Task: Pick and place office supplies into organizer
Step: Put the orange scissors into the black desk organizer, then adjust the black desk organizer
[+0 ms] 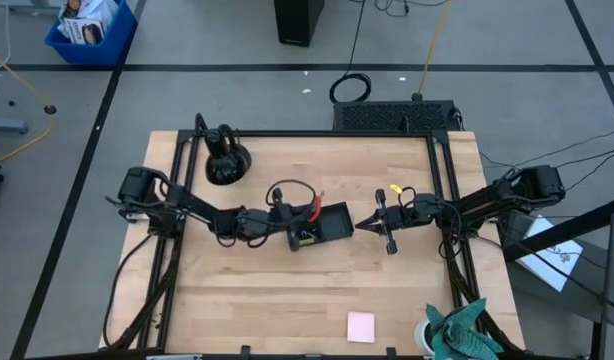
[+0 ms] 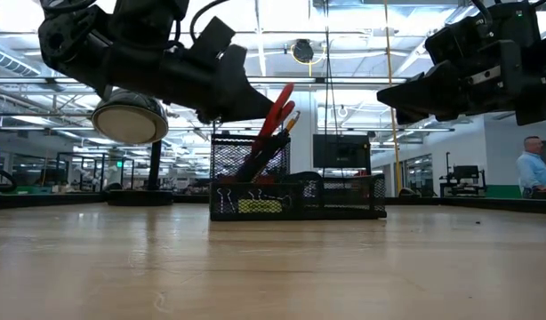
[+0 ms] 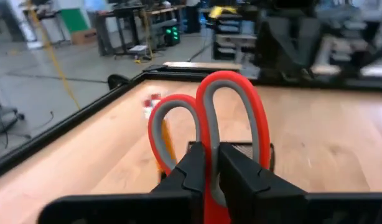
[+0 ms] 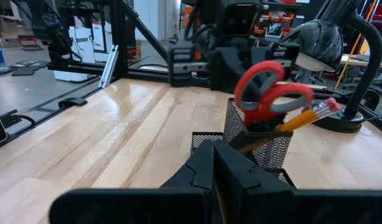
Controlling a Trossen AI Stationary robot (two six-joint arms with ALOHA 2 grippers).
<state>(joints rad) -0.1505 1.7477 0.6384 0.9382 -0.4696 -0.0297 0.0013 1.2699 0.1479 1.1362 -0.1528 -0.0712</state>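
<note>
Organizer (image 1: 319,225), a black mesh holder at mid-desk, already loaded: red-handled scissors (image 4: 270,93) and orange pencils (image 4: 306,116) stand in its tall cup, with clips (image 2: 227,196) and a yellow-green piece (image 2: 258,205) in the low front compartments. Judged from this, most of the task is done; the pink notepad (image 1: 361,326) lies well apart near the desk's (image 1: 287,310) front edge and remains to be placed (no other loose supply can be made out). Left gripper (image 3: 209,163) sits over the cup, its jaws nearly together with the scissors' handle loop between them; whether they still grip it or have just let go cannot be told. Right gripper (image 1: 363,226) waits just beside the organizer, jaws together, holding nothing.
</note>
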